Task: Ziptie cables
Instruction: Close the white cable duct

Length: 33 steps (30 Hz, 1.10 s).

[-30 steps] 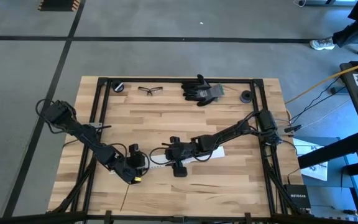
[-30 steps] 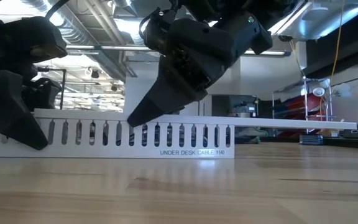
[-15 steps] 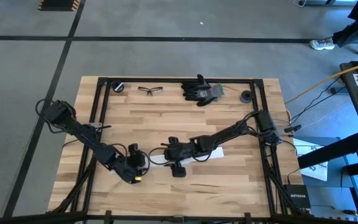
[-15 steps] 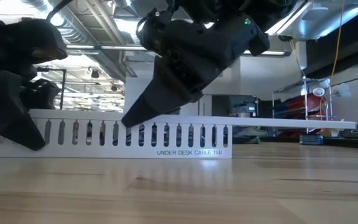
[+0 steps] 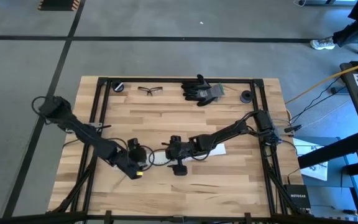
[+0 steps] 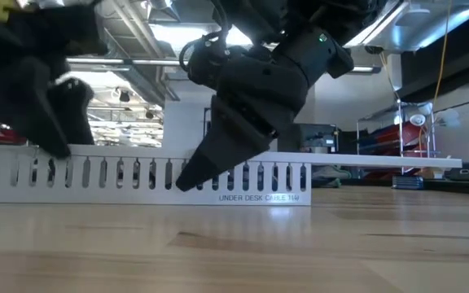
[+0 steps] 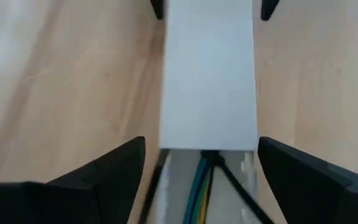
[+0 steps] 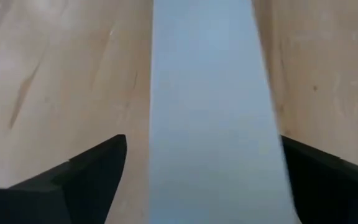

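Note:
A white slotted rail (image 6: 137, 175) lies along the table with a flat white lid (image 7: 207, 81) on top. At the rail's open end the cables (image 7: 207, 180) show inside the channel: black wires with green and yellow ones. My left gripper (image 7: 201, 143) hangs open above that end, its fingers wide of both rail sides; in the low view it (image 6: 59, 138) is above the rail. My right gripper (image 8: 204, 138) is open astride the lid farther along, its tip (image 6: 187, 181) down beside the rail. My right gripper straddles the lidded rail from above, slanting down. One finger (image 8: 95, 171) stands apart from the lid's edge. The other finger (image 8: 316, 174) lies right beside the opposite edge (image 8: 277, 143), and I cannot tell whether it touches.
At the table's far edge lie safety glasses (image 5: 150, 90), black gloves (image 5: 202, 91) and two small round black things (image 5: 118, 86) (image 5: 246, 96). A black frame (image 5: 98, 106) runs round the table. Bare wood lies between the rail and the near edge.
My left gripper has risen from beside the rail's end to above it. The rail has slid a little toward the table's right. My right gripper has stayed at the rail, tipped slightly.

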Each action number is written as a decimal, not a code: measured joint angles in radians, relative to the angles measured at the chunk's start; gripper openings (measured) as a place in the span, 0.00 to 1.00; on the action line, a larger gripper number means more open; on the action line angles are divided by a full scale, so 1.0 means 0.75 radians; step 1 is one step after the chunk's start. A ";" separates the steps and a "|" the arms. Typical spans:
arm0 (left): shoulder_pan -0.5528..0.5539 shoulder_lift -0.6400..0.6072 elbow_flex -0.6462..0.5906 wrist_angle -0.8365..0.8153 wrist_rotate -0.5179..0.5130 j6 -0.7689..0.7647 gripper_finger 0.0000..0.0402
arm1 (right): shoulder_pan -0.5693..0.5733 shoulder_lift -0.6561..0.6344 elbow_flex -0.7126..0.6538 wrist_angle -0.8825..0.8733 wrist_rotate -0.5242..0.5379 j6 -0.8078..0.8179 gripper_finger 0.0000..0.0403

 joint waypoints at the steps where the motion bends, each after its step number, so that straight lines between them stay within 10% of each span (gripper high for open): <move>1: -0.005 -0.033 0.016 -0.060 0.001 -0.011 0.74 | 0.000 -0.002 0.000 -0.005 0.002 -0.003 0.92; 9: -0.085 -0.153 0.024 -0.355 0.000 -0.234 0.74 | 0.000 -0.002 -0.002 -0.028 0.007 -0.017 0.93; 26: -0.160 -0.114 -0.307 0.277 -0.021 -0.280 0.73 | 0.001 -0.003 -0.004 -0.017 0.013 -0.019 0.93; 33: -0.164 -0.082 -0.362 0.414 -0.105 -0.275 0.58 | -0.009 -0.003 -0.005 -0.025 0.023 0.072 0.93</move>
